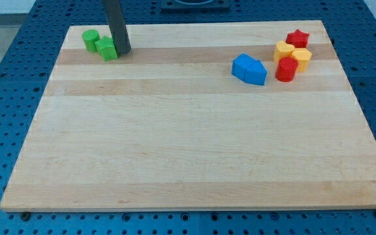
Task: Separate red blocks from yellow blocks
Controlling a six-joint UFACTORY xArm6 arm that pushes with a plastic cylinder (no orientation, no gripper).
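A red star block (297,38) sits at the view's top right. Just below it lie a yellow block (284,50) and a yellow hexagonal block (301,57), touching each other. A red cylinder-like block (286,69) stands just below the yellow ones. All of these are clustered tightly together. My tip (123,50) is far away at the view's top left, touching the right side of a green block (107,48).
A second green block (91,40) sits left of the first. Two blue blocks (249,69) lie together left of the red and yellow cluster. The wooden board (188,143) rests on a blue perforated table.
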